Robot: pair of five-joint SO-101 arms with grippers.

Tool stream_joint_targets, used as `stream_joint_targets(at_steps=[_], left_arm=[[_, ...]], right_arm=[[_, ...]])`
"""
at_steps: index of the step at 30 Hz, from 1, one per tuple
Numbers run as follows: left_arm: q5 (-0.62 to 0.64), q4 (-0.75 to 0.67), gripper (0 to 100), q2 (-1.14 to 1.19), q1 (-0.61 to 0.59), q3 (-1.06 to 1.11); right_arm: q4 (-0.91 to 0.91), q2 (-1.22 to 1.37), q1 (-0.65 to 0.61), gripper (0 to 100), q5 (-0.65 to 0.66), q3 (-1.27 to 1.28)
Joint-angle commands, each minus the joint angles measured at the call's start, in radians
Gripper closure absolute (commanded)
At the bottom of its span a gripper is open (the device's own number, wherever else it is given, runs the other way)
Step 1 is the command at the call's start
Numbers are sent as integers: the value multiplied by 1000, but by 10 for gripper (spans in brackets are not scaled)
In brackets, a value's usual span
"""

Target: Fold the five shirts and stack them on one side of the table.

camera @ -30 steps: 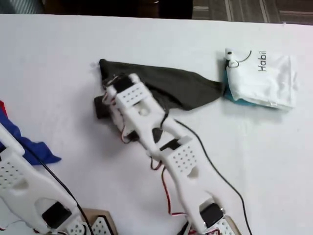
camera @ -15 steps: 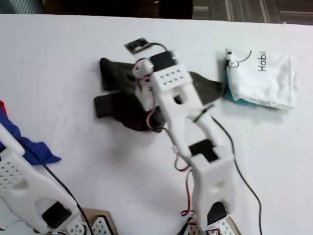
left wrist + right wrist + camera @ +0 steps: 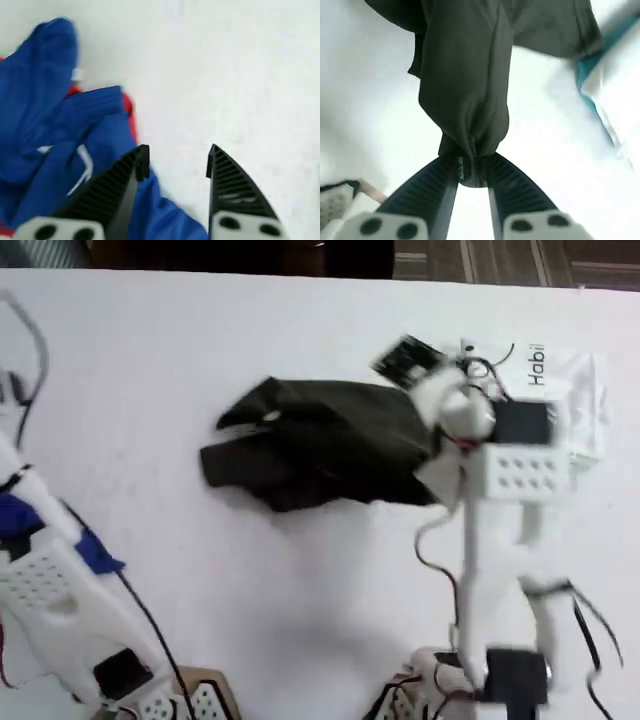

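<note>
1. Nearest to us, at the table's [image 3: 300,620] left edge, the left gripper [image 3: 177,155] hung with its jaws apart and nothing between them. It was poised just over a crumpled blue shirt [image 3: 55,125] that had a sliver of red cloth [image 3: 127,107] showing beneath it.
2. Farther in, on the right, the right gripper [image 3: 472,170] was clamped tight on a bunched fold of a dark shirt [image 3: 465,75].
3. The dark shirt lay mid-table, rumpled and partly doubled over itself. Its pinched end was gathered into a narrow neck at the jaws.
4. Farthest away, toward the far right of the table, a folded white shirt [image 3: 560,400] rested on a teal one [image 3: 592,70], just beside the dark shirt's held end.
5. We judged the dark shirt to be light, soft and limp. It would sag and bunch from a single pinch, and it would drag across the table rather than keep any shape.
6. We judged the best hold to be along a hem or at a shoulder corner, with the cloth spread flat first. A grip on a wad in the middle would only crumple the fold.
</note>
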Motion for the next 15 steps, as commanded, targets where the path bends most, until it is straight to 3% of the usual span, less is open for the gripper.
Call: stream_joint_targets(at_steps=[1,6,15], left_arm=[[-8,14,786,-11,140,59],[-8,0,786,-9,361,231],[-2,-43,783,-9,663,352]], right_arm=[[-48,-124,154,980,80,81],[-223,-145,297,980,91,255],[-283,-154,302,980,87,344]])
